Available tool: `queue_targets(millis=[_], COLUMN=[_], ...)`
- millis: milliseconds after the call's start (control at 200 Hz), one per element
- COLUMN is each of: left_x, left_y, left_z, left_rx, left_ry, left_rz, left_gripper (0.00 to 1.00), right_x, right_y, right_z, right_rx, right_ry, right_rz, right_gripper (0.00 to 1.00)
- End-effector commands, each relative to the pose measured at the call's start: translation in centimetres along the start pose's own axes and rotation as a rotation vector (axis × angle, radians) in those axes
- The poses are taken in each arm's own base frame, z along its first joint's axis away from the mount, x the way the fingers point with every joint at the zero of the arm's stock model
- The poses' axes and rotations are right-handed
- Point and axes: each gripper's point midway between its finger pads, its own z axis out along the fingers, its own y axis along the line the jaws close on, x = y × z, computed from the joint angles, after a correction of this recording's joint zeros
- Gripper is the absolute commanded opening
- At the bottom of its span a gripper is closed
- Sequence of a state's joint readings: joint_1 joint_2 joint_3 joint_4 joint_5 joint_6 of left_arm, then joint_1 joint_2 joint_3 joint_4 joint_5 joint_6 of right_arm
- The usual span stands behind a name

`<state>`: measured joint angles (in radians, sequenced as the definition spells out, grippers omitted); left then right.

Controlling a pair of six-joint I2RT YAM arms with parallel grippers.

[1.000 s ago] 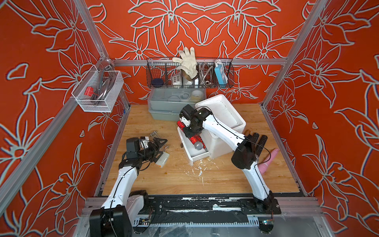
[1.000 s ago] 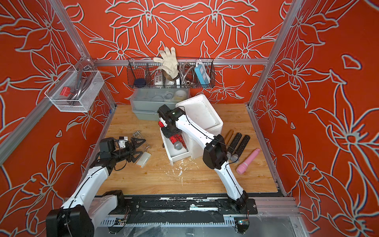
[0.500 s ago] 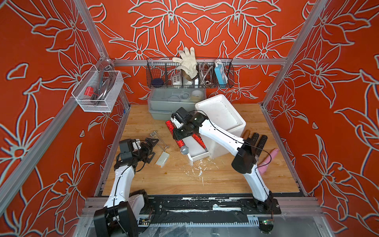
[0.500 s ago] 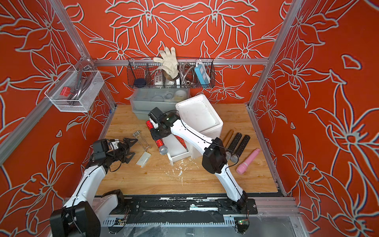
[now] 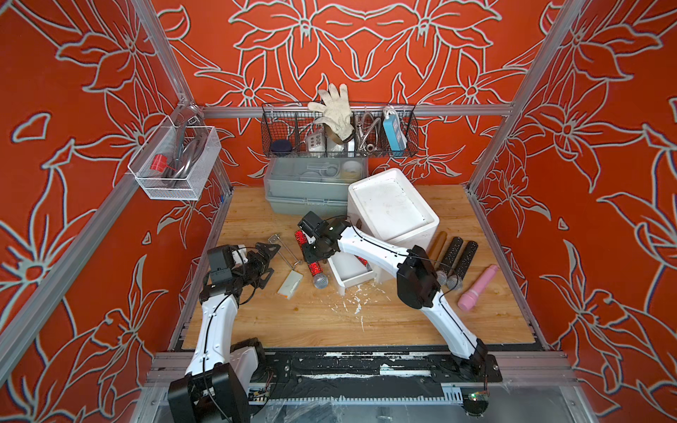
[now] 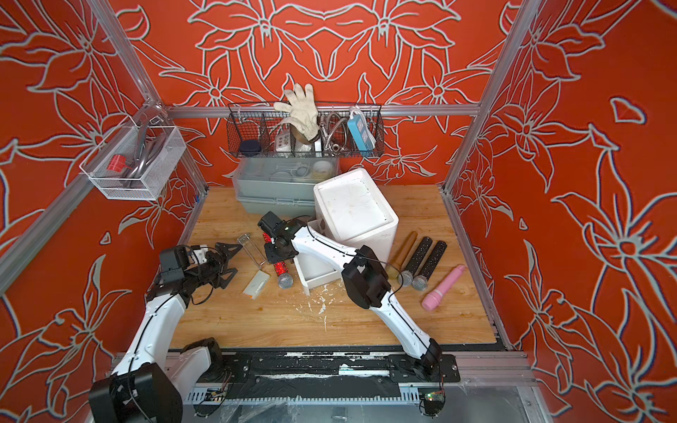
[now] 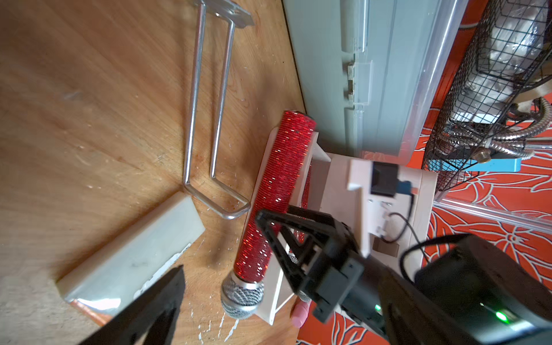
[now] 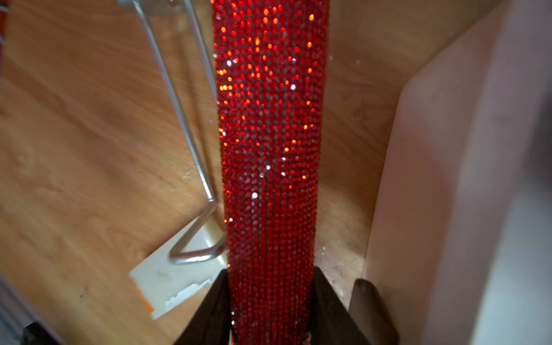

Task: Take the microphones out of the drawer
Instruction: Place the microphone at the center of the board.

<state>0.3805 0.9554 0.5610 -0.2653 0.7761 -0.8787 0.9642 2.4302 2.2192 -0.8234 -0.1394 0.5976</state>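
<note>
The red microphone [image 5: 314, 268] is clamped around its glittered handle by the right claw [image 5: 313, 252], whose two black fingers [image 8: 324, 301] are pressed against opposite sides of the handle in the right wrist view. The microphone is located outside the white drawer [image 5: 357, 284], just beside the drawer's side wall and above the wooden table [image 5: 329, 322], with its silver mesh head directed toward the front edge of the table. Whether the head touches the table cannot be determined. The drawer is pulled out from the white cabinet [image 5: 392, 208], and a further red glittered piece [image 5: 362, 260] is partly visible inside it, mostly hidden by the right arm. A bent metal wire bracket [image 5: 284, 251] and a white block [image 5: 290, 284] lie on the table next to the microphone, between it and the left claw [image 5: 274, 259]. The left claw is spread wide with nothing between its fingers and is positioned over the table, apart from the bracket. On the far side of the cabinet, two black microphones [image 5: 456, 256] and a pink microphone [image 5: 478, 287] are laid on the table.
</note>
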Motion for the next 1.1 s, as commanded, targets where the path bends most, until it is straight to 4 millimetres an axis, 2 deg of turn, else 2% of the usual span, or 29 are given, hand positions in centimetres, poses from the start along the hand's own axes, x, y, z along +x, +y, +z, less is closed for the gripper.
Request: queue_targets(millis=[0, 145, 205, 320, 405, 505, 751, 796, 891, 1011, 1096], left_x=[0.3, 0.6, 0.7, 0.9, 1.1, 1.2, 1.6, 1.6, 1.7, 2.0, 2.2], left_y=[-0.7, -0.7, -0.6, -0.7, -0.8, -1.0, -1.6, -1.6, -1.7, -1.9, -1.9], left_z=[-0.4, -0.3, -0.3, -0.4, -0.5, -0.6, -0.8, -0.8, -0.8, -0.8, -0.8], left_rx=[0.022, 0.052, 0.046, 0.053, 0.052, 0.053, 0.080, 0.083, 0.087, 0.097, 0.109], left_ry=[0.012, 0.019, 0.025, 0.030, 0.036, 0.040, 0.064, 0.067, 0.071, 0.083, 0.097], left_rz=[0.006, -0.022, -0.020, -0.015, -0.001, 0.012, 0.047, 0.049, 0.054, 0.059, 0.061], left_gripper=[1.00, 1.00, 1.00, 1.00, 1.00, 1.00, 1.00, 1.00, 1.00, 1.00, 1.00], right_x=[-0.8, 0.0, 0.1, 0.2, -0.3, -1.5, -5.1, -5.4, -6.0, -6.3, -6.1], right_y=[-0.2, -0.9, -1.0, -1.0, -0.5, 0.3, 2.4, 2.7, 3.0, 1.9, 0.3], right_z=[0.6, 2.0, 2.3, 2.6, 2.0, 0.1, -7.2, -8.3, -10.1, -11.7, -12.3], right_rx=[0.024, 0.048, 0.051, 0.047, 0.030, 0.011, -0.041, -0.052, -0.057, -0.009, 0.052], right_ry=[-0.021, 0.005, 0.010, 0.013, -0.003, -0.041, -0.189, -0.209, -0.238, -0.251, -0.243], right_rz=[0.016, 0.023, 0.030, 0.036, 0.033, 0.015, -0.035, -0.044, -0.063, -0.096, -0.123], right_gripper=[0.00, 0.00, 0.04, 0.19, 0.33, 0.44, 0.58, 0.62, 0.63, 0.63, 0.62])
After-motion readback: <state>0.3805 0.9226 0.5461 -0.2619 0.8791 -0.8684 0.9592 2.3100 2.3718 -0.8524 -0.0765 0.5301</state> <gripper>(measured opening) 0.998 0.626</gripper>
